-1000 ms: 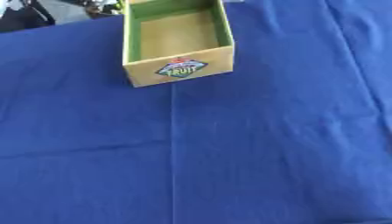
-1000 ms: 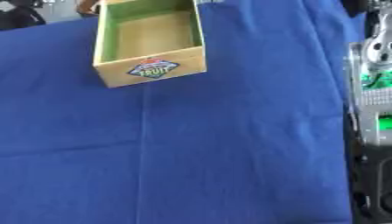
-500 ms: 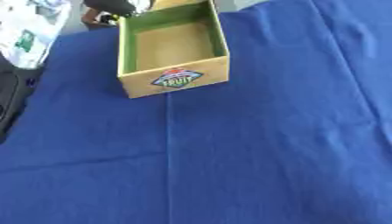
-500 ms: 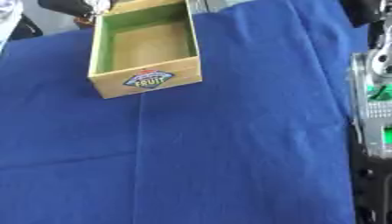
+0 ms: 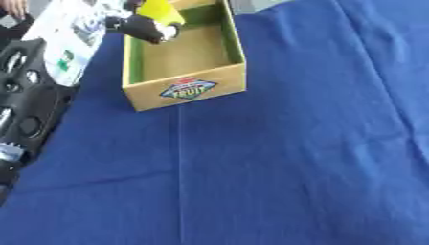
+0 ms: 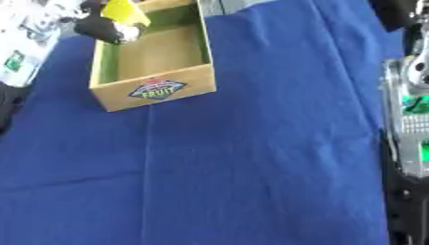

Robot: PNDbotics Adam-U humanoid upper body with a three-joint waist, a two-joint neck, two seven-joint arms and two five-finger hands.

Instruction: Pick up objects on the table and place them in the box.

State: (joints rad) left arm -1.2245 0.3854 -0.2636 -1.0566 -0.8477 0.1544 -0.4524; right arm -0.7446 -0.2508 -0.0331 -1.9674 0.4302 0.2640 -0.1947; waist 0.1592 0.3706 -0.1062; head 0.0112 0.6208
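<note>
A tan cardboard box point(image 5: 226, 57) with a green inside and a "FRUIT" label on its front wall stands at the upper left of the blue cloth. I see nothing lying on its floor. My black left hand point(image 5: 144, 29) hovers over the box's far left corner, fingers curled round a yellow object point(image 5: 159, 9) that sticks up from it. The same hand point(image 6: 102, 28) and yellow object point(image 6: 124, 10) show in the right eye view. No loose objects lie on the cloth. My right arm shows only in the right eye view.
The blue cloth point(image 5: 276, 167) covers the table. My left arm, with a black part with holes point(image 5: 21, 100) and a white printed covering point(image 5: 67, 33), reaches in from the left edge. My silver and black right arm with green lights point(image 6: 409, 110) runs down the right edge.
The camera has tilted, so the whole picture has shifted. My left hand with the yellow object has come into view at the box's far left corner.
</note>
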